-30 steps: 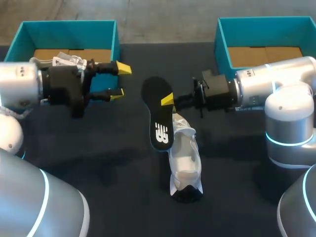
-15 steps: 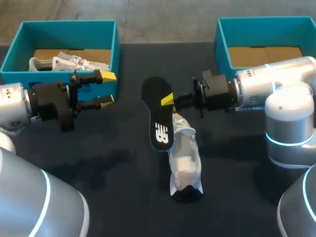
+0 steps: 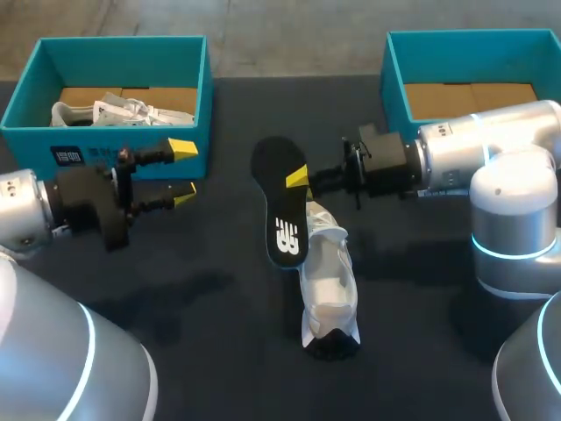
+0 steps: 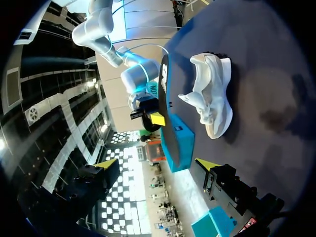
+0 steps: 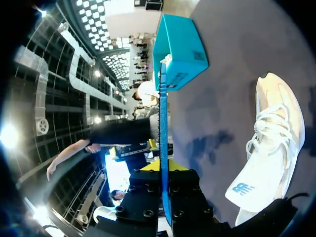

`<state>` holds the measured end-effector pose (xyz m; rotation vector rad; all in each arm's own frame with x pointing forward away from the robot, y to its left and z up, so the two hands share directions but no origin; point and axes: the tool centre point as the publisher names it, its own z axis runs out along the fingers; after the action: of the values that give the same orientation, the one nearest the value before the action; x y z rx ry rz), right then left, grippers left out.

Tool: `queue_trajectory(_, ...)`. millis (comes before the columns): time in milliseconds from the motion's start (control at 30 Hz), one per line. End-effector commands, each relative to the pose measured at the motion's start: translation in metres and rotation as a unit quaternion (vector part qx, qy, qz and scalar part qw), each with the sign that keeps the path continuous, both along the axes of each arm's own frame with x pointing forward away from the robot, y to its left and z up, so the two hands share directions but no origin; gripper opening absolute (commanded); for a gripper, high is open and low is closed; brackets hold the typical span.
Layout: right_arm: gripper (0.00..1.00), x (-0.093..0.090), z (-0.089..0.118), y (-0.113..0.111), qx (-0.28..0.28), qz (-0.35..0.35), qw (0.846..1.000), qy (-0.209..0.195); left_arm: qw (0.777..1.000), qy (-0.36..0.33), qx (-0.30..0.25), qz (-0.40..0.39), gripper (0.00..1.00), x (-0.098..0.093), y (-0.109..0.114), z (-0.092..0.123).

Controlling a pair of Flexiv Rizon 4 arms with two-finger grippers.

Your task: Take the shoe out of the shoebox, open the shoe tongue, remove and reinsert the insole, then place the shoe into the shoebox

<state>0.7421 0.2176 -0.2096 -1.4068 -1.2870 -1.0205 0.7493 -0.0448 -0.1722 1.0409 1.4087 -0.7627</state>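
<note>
Left gripper [image 3: 183,171]: hovering, fingers apart, just near of the left shoebox [image 3: 208,79];
Right gripper [image 3: 298,178]: clamping the black insole [image 3: 282,206] on edge, centre;
Shoe [image 3: 329,281]: lying on the dark table [image 3: 175,289], beside the insole

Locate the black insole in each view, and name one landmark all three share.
Head view: insole mid-table, in the right claw, beside the white shoe.
Left wrist view: insole edge-on, ahead of the left claw, next to the shoe.
Right wrist view: insole edge-on, clamped in the right claw.
Shared landmark: the white shoe.
</note>
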Motion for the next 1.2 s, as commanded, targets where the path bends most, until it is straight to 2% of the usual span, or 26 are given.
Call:
queue_trajectory(33,0.00,0.000,0.000,0.002,-0.001,-0.001,1.000,0.000,1.000,0.003,-0.004,0.000,1.00,-0.016,0.005,-0.009)
queue_trajectory(233,0.00,0.000,0.000,0.002,-0.001,-0.001,1.000,0.000,1.000,0.006,-0.016,-0.006,1.00,-0.025,0.007,-0.020)
queue_trajectory(467,0.00,0.000,0.000,0.002,-0.001,-0.001,1.000,0.000,0.998,-0.006,-0.055,-0.038,1.00,-0.027,0.001,-0.021)
queue_trajectory(633,0.00,0.000,0.000,0.002,-0.001,-0.001,1.000,0.000,0.997,-0.003,-0.062,-0.038,1.00,-0.015,-0.007,-0.024)
queue_trajectory(767,0.00,0.000,0.000,0.002,-0.001,-0.001,1.000,0.000,0.997,0.000,-0.067,-0.037,1.00,0.001,-0.010,-0.026)
queue_trajectory(1200,0.00,0.000,0.000,0.002,-0.001,-0.001,1.000,0.000,0.997,0.000,-0.067,-0.037,1.00,0.001,-0.010,-0.026)
